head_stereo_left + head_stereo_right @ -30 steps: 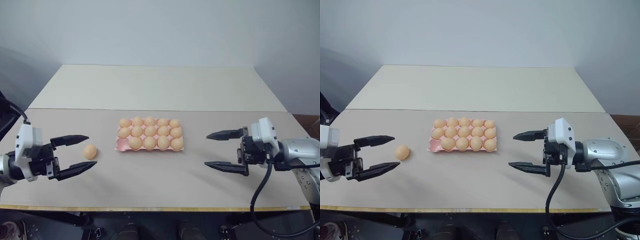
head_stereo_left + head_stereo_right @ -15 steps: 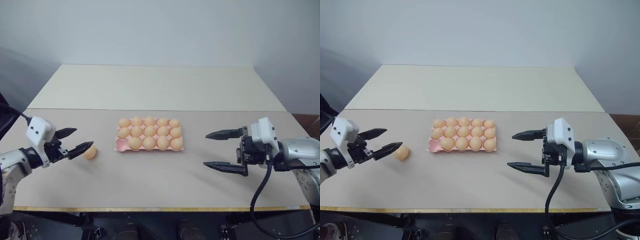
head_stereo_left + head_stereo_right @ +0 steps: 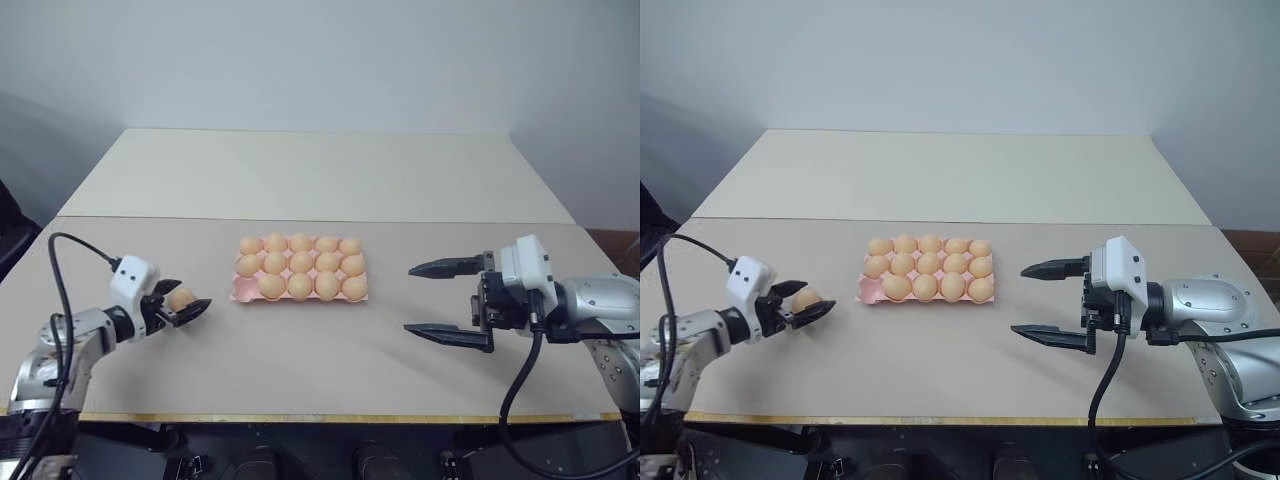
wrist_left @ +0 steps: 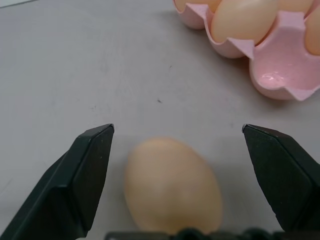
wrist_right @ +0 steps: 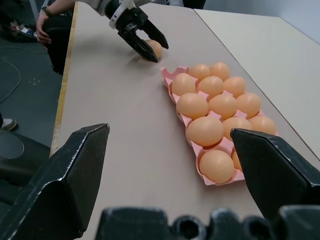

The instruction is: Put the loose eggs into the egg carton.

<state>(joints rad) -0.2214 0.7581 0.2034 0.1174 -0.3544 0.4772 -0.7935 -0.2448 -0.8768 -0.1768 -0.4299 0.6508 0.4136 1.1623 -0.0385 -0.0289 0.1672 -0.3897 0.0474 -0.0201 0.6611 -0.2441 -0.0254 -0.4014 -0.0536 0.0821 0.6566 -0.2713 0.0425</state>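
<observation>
One loose egg [image 3: 181, 297] lies on the table left of the egg carton [image 3: 240, 292]. My left gripper [image 3: 193, 294] is low over the table and open, one finger on each side of the egg [image 4: 172, 185]; neither finger [image 4: 92, 165] visibly touches it. The pink carton holds several eggs, and its near-left corner cup [image 4: 280, 70] is empty. My right gripper [image 3: 410, 300] hovers open and empty to the right of the carton, pointing toward it. The right wrist view also shows the left gripper [image 5: 142, 37] around the egg [image 5: 155, 47].
A second cream table [image 3: 320, 170] joins the work table at the back. The table's front edge [image 3: 320, 417] runs close below both arms. A person [image 5: 50, 15] crouches off the table's left end in the right wrist view.
My left gripper has dropped and moved forward to the loose egg, which now lies between its fingers. The right gripper has stayed where it was.
</observation>
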